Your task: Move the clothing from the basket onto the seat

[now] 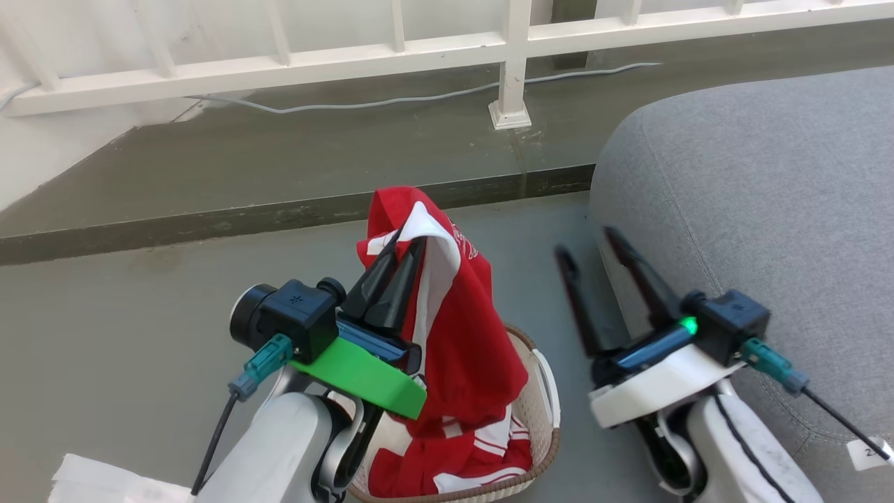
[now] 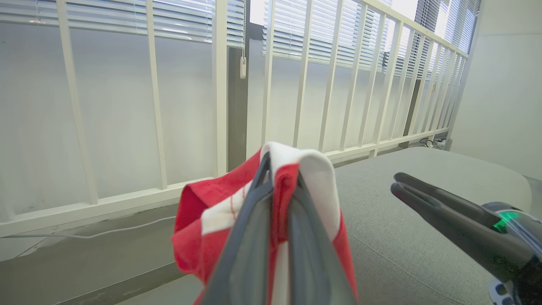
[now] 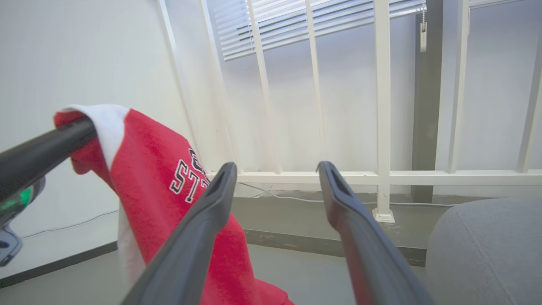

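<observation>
While the left gripper (image 1: 408, 241) is clamped on a fold of the red and white soft fabric clothing (image 1: 468, 335), the garment is up above the cream-white perforated plastic basket with a brown woven-look rim (image 1: 548, 447). Its lower end hangs into the basket, with more red-white fabric piled inside. Basket stands on the grey floor (image 1: 140, 321), just beside the large grey fabric-upholstered seat (image 1: 768, 195). Right gripper (image 1: 587, 241) has fingers apart, holding nothing, at the seat's left edge. White railing (image 1: 513, 63) runs behind.
</observation>
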